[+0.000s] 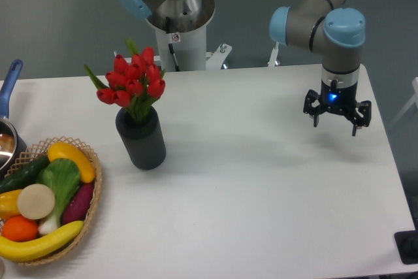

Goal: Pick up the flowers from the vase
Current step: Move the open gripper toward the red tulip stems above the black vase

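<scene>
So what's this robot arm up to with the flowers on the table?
Nothing is being handled yet. The gripper hangs open and empty above the right side of the white table, well away from everything. The red flowers it is meant to lift out stand in the black vase on the left, untouched. A basket of produce and a blue-handled pot sit further left.

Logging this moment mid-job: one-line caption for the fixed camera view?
Open tool hovers at the table's right side, far from the red flowers standing in the black vase.
</scene>
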Robot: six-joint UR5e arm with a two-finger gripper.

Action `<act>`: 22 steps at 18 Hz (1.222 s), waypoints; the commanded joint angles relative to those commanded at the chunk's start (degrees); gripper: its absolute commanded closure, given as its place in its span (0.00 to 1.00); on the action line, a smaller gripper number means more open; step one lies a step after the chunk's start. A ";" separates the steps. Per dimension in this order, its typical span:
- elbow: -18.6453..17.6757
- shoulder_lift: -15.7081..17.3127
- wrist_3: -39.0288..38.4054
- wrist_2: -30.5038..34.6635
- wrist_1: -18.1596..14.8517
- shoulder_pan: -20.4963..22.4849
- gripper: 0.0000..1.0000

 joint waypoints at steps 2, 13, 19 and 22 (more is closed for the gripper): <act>-0.35 0.17 -0.09 0.00 0.00 0.00 0.00; -3.95 0.53 0.09 -25.27 0.35 0.26 0.00; -8.69 2.46 0.17 -44.99 0.35 -0.61 0.00; -13.69 3.34 4.80 -50.77 0.35 0.08 0.00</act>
